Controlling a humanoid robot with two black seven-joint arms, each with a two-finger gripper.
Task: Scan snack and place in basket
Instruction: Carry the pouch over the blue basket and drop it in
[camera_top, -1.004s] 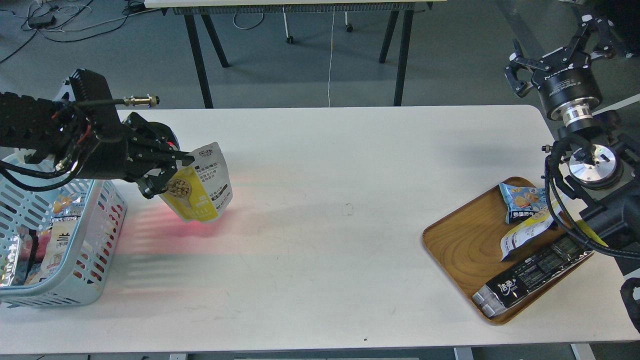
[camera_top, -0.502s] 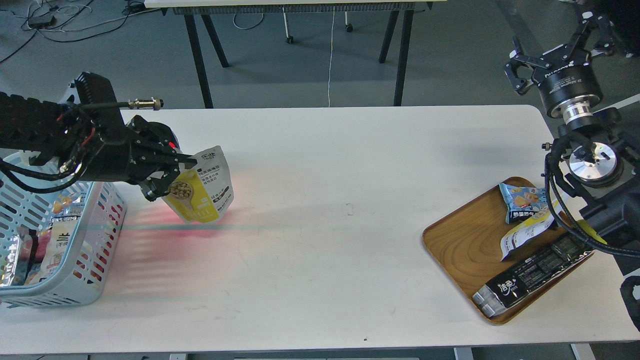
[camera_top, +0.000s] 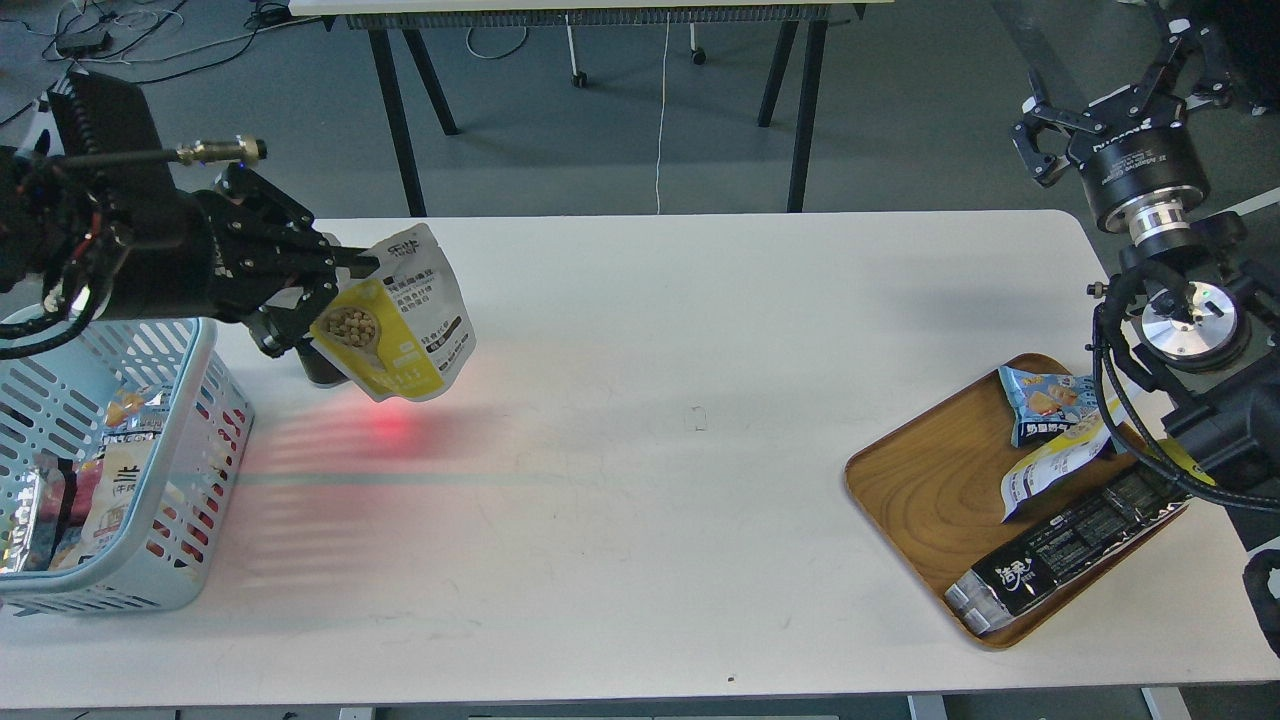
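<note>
Left pincer (camera_top: 335, 290) pinches the snack (camera_top: 400, 318), apparently at its upper corner.

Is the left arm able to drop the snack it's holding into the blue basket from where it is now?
No, it would first have to move left over the basket. The left gripper holds the snack in the air just right of the basket, whose top is open, with nothing between them.
</note>
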